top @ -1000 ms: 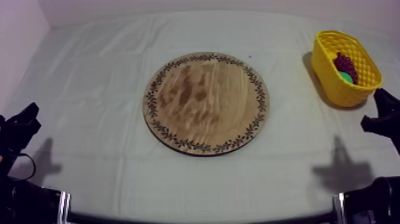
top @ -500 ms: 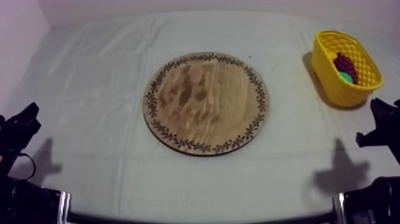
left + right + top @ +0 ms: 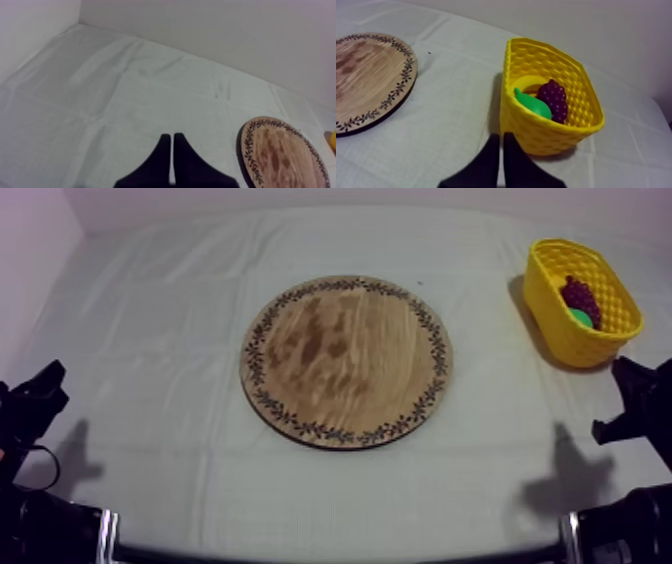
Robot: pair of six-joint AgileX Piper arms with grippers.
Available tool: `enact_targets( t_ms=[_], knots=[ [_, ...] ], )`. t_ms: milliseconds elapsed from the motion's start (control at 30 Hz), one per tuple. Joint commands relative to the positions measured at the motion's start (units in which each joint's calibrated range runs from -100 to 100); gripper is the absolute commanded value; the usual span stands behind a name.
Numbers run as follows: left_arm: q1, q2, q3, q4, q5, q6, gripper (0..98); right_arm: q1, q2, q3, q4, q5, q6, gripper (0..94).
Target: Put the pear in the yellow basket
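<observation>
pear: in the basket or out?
In. The pear lies inside the yellow basket, next to the grapes; nothing sits on the wooden board.

The round wooden board (image 3: 346,360) lies at the middle of the table (image 3: 150,318). The basket (image 3: 560,328) stands well apart from it, at the far right. In the basket, the pear (image 3: 533,104) lies touching the bunch of grapes (image 3: 554,99), on their near side.
</observation>
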Motion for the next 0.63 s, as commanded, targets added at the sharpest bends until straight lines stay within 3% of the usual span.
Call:
enact_targets(
  t_ms=[0,600],
  knots=[
    [0.02,0.0,0.0,0.02,-0.01,0.01,0.1,-0.09,-0.04,0.05,-0.04,0.07,0.02,0.3],
    [0.02,0.0,0.0,0.02,-0.01,0.01,0.1,-0.35,-0.04,0.05,-0.01,0.09,-0.1,0.3]
  ],
)
